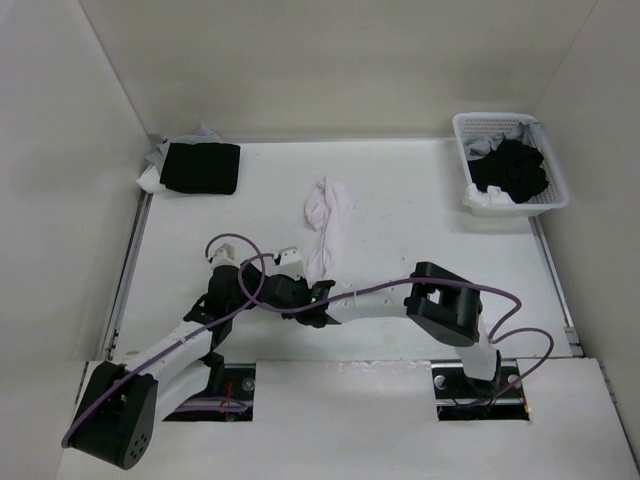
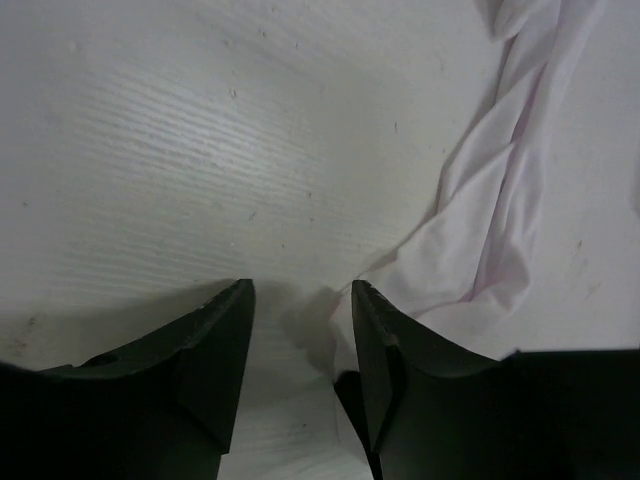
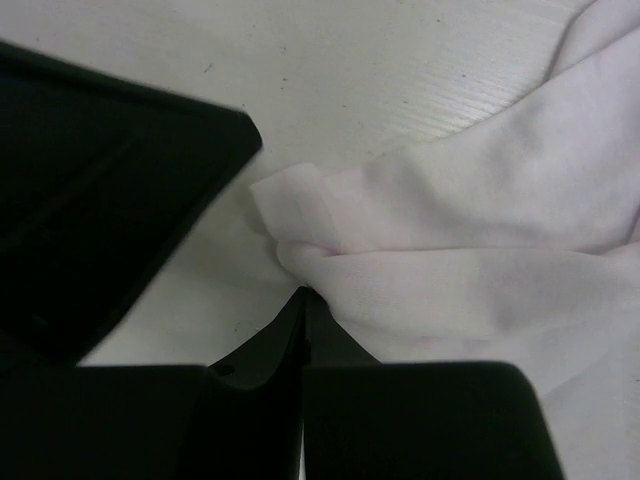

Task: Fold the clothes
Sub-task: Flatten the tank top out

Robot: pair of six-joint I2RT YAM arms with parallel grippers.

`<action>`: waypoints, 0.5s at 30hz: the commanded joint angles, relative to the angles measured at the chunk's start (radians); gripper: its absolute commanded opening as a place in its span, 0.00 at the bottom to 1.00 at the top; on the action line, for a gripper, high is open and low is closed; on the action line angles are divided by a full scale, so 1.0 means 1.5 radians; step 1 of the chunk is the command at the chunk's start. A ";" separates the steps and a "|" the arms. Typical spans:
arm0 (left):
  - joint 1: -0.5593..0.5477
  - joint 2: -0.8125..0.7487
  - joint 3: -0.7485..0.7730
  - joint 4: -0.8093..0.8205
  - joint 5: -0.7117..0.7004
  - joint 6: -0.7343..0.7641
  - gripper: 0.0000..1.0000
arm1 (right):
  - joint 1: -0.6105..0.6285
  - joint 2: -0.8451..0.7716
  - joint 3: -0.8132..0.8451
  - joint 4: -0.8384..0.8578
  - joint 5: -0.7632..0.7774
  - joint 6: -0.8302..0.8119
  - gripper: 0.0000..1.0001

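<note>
Garment (image 1: 328, 218) lies bunched into a long strip mid-table (image 1: 430, 230), its long axis running away from the arms and its near end between the two grippers. Left gripper (image 2: 300, 290) stands partly open and holds nothing. Bare table shows between its fingers, and the cloth edge lies just to its right, against the right-hand finger. Right gripper (image 3: 305, 295) is closed, seemingly pinching a fold at the near end. The left gripper would probably have to shift right to take cloth.
</note>
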 commanded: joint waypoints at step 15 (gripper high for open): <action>-0.052 0.099 0.034 0.087 0.037 -0.041 0.24 | 0.010 -0.062 -0.064 0.058 0.003 0.034 0.00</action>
